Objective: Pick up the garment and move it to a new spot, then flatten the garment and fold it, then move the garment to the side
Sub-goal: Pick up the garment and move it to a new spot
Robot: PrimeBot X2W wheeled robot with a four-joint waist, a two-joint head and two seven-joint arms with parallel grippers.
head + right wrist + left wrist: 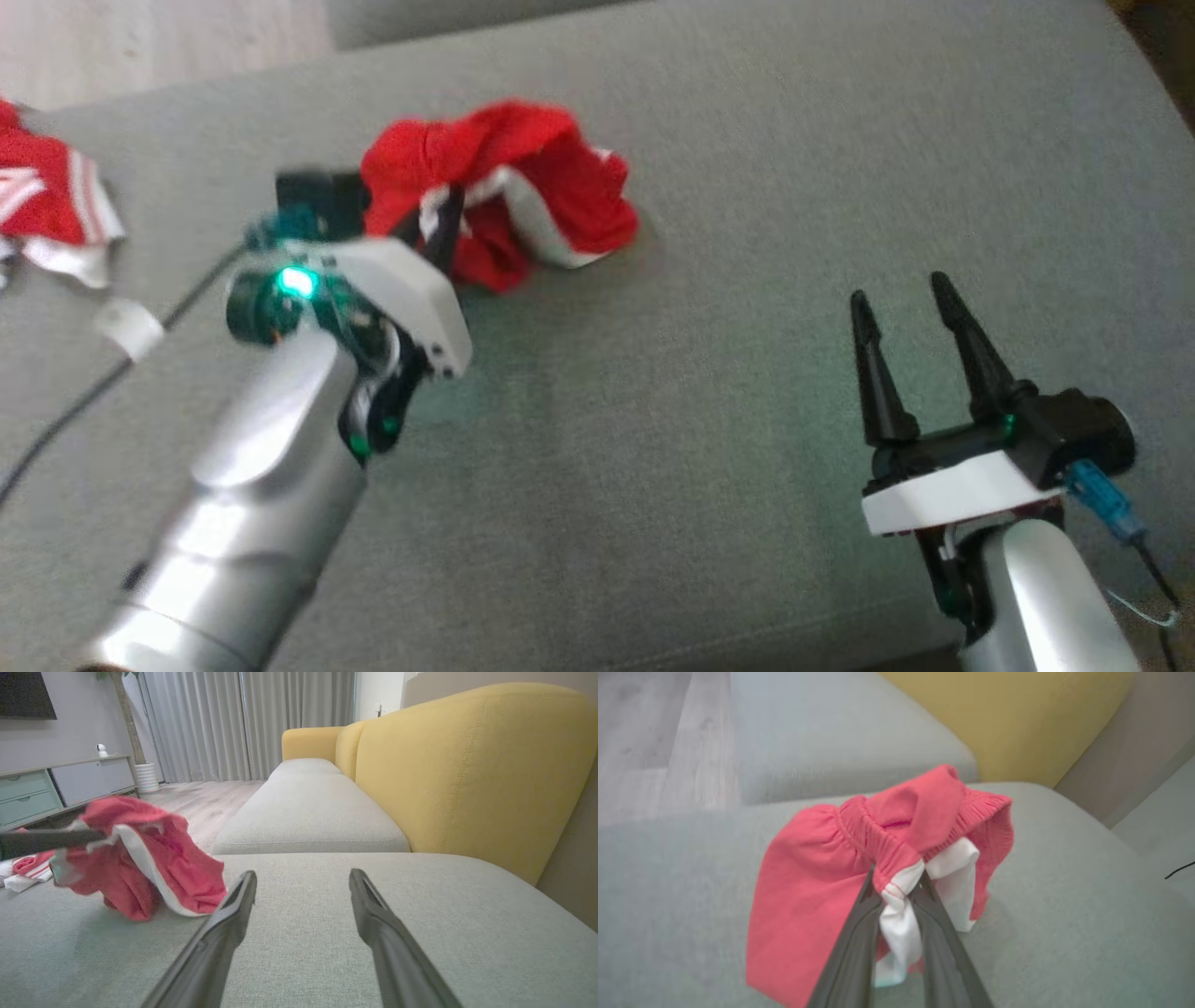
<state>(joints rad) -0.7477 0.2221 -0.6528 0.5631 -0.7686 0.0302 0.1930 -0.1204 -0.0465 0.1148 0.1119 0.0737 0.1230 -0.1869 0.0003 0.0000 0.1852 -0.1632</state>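
**Left pincer carries red garment over sofa seat as first step plays out**

The robot's left pincer (896, 884) is clenched on the white trim of the bunched red garment (808, 896), pinching it just below the gathered elastic waistband. The bundle hangs from the fingertips and bulges beyond them. Through the blur of the head view it is hard to say whether its lowest fold touches the grey sofa cushion (747, 448). The right pincer (901, 294) is released, its dark tapered fingers spread wide and holding nothing, with the garment well off to its left.

By the look of it, the pick-up-and-move step is in hand, and flattening and folding are yet to come. The next move probably calls for setting the bundle down on bare cushion ahead of the left pincer, so that both can draw it flat.

The cloth is soft, limp knit, crumpled into a rounded heap with white banding. The cushion is a coarse, even weave. A second red-and-white garment (47, 201) lies well apart, left of the left pincer.
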